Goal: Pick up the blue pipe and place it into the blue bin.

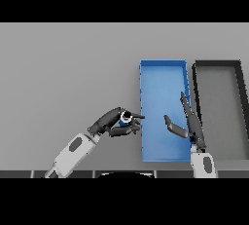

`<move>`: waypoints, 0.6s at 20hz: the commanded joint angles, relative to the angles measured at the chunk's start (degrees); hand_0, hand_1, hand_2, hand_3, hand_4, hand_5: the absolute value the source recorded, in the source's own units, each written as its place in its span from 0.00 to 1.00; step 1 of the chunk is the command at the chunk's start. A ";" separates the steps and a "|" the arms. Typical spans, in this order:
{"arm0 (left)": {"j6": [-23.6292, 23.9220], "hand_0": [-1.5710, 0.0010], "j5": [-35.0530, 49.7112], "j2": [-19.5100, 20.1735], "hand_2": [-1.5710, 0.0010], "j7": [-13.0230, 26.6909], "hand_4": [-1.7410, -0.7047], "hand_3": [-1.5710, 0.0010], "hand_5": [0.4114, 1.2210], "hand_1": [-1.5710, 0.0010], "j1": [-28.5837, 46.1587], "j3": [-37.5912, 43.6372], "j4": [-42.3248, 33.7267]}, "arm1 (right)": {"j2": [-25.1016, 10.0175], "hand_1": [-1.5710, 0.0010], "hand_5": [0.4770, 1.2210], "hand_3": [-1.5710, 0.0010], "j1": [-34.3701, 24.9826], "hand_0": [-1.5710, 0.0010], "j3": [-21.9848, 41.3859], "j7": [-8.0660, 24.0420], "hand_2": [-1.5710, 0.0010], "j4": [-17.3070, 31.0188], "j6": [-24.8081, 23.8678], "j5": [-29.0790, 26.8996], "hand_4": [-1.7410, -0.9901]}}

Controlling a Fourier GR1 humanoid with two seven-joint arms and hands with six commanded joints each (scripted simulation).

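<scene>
Black bin (221, 107) beside blue bin (163, 73)

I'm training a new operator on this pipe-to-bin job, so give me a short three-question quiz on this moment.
1. True or false: the blue pipe already lies inside the blue bin.
2. Which hand holds the pipe? A) left hand B) right hand C) neither
3. Fill in: to the right of the blue bin stands a ____ bin.

Key
1. False: the pipe is held in the fingers just left of the blue bin's left wall, over the grey table.
2. A: the left hand's fingers curl round it; the right hand hangs open over the blue bin.
3. Black.
</scene>
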 commanded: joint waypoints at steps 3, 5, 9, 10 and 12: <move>-0.50 0.00 0.23 0.09 0.00 0.75 0.01 0.08 1.00 0.00 0.05 -0.08 0.01 | 0.91 1.00 0.20 1.00 1.04 1.00 0.22 -0.62 1.00 -0.11 -0.27 -0.21 0.75; -0.75 0.00 0.29 -0.17 0.00 1.19 0.01 0.08 1.00 0.00 -0.31 -0.06 0.55 | 1.66 1.00 0.20 1.00 2.14 1.00 0.42 -0.73 1.00 -0.58 -0.64 -0.27 0.75; -0.08 0.00 -0.51 0.13 0.00 1.16 0.01 0.08 1.00 0.00 -0.06 0.19 0.35 | 2.54 1.00 0.19 1.00 3.25 1.00 0.47 -0.80 1.00 -0.75 -1.07 -0.54 0.71; -0.44 0.00 -0.54 0.22 0.00 0.91 0.01 0.08 1.00 0.00 0.00 -0.03 0.05 | 2.60 1.00 0.19 1.00 3.41 1.00 0.54 -1.28 1.00 -1.50 -0.81 -0.98 0.72; -0.92 0.00 -0.01 0.51 0.00 0.61 0.01 0.08 1.00 0.00 0.42 0.00 -0.42 | 1.92 1.00 0.18 1.00 2.51 1.00 -0.10 -1.31 1.00 -3.20 1.14 -4.18 0.73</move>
